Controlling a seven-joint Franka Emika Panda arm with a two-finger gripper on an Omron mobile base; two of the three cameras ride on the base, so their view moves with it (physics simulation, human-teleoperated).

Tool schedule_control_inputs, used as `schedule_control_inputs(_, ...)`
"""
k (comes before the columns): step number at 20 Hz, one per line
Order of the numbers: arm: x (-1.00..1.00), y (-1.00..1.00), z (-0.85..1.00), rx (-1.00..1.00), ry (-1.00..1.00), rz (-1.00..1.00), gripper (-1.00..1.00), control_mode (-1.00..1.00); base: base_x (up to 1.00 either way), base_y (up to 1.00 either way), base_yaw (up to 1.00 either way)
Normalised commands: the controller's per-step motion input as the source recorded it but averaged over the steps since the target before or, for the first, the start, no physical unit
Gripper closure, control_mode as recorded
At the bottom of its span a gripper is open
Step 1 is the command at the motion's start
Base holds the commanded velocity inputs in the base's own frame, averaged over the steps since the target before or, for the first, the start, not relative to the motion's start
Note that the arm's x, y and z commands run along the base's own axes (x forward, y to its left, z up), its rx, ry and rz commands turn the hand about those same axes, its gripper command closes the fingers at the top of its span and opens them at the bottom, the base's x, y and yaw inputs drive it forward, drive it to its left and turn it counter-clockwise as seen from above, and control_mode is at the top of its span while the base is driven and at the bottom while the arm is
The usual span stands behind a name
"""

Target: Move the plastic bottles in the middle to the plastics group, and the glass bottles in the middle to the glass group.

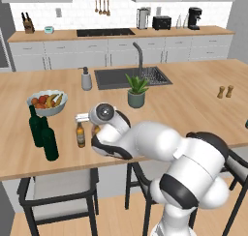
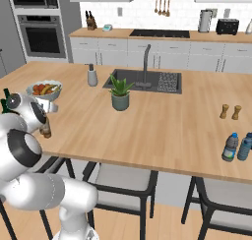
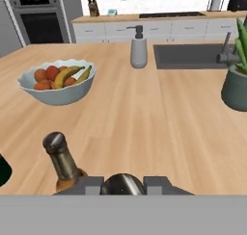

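Note:
My gripper (image 3: pixel 123 185) is shut on a small amber glass jar, whose round metal lid shows between the fingers in the hand view. It hangs low over the counter's front left. Just left of it stands a small amber beer bottle (image 1: pixel 80 135) (image 3: pixel 61 160) with a pale label. Two tall dark green wine bottles (image 1: pixel 34 126) (image 1: pixel 49 139) stand further left near the front edge. In the right base view the held jar (image 2: pixel 46 129) sits under the hand. Two blue plastic bottles (image 2: pixel 230 147) (image 2: pixel 244 146) stand together at the counter's front right.
A white fruit bowl (image 1: pixel 47 103) sits behind the wine bottles. A grey soap dispenser (image 1: pixel 86 79) stands left of the sink and a potted plant (image 1: pixel 136 91) in front of it. Salt and pepper shakers (image 1: pixel 225 91) stand far right. Stools are tucked under the front edge.

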Motion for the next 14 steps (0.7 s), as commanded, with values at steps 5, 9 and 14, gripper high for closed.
schedule_control_inputs(5,-0.08,0.38,0.00,0.00,0.03,0.00,1.00,-1.00,0.00,0.00,0.00)
schedule_control_inputs(9,0.00,0.35,0.00,0.00,0.01,0.00,1.00,-1.00,0.00,0.00,0.00)
schedule_control_inputs(14,0.00,0.26,0.00,0.00,0.00,0.01,1.00,-1.00,0.00,0.00,0.00)
